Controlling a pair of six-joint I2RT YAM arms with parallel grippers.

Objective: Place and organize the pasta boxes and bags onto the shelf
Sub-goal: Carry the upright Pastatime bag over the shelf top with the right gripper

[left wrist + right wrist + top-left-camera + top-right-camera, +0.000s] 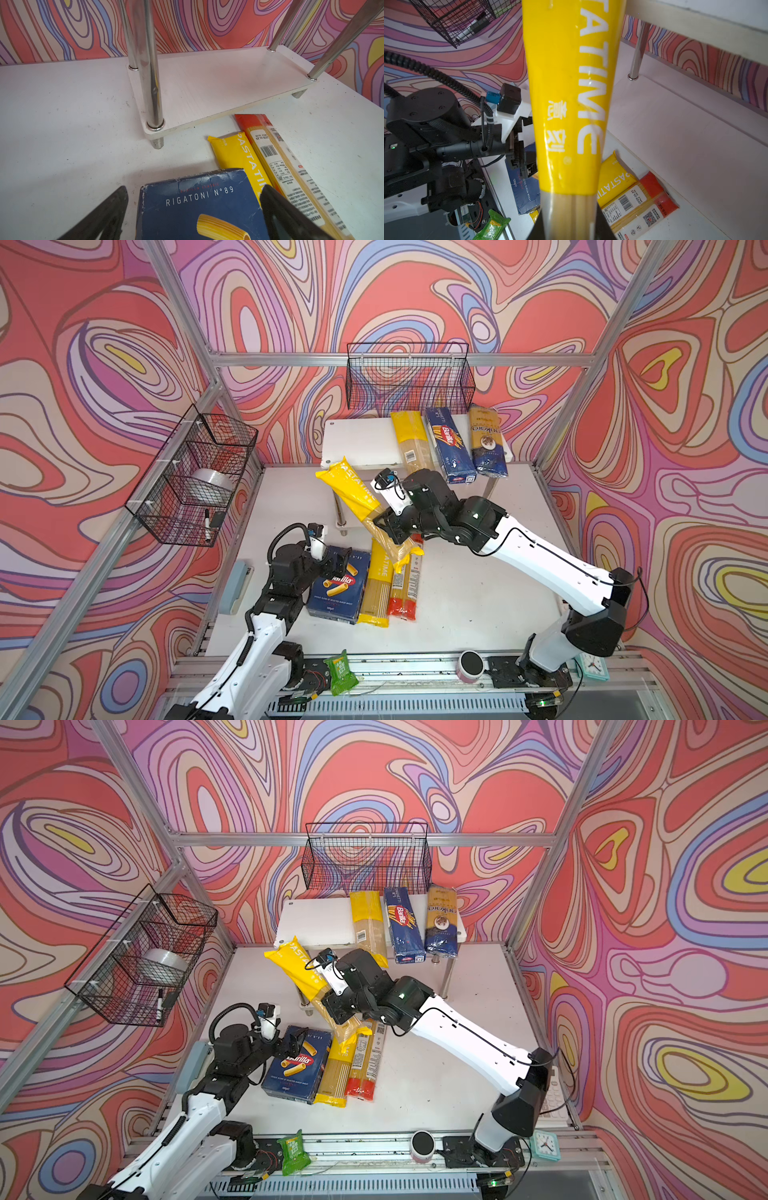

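White-topped, the surface (478, 593) is occupied at the back by the two-tier shelf (357, 443), whose top board is loaded side by side with a yellow-ended spaghetti bag (411, 439), the Barilla spaghetti box (449, 445) and a dark blue gold-topped bag (487, 441). Nearer the front, the Barilla rigatoni box (338, 593) is laid flat, with a second yellow-ended bag (378, 589) just beside it and a red-ended bag (405, 589) next to that. A PASTATIME bag (349, 489) is held tilted before the shelf, clamped at its clear middle by the right tool (388, 529), and the rigatoni box's far end is below the spread jaws of the left tool (338, 562).
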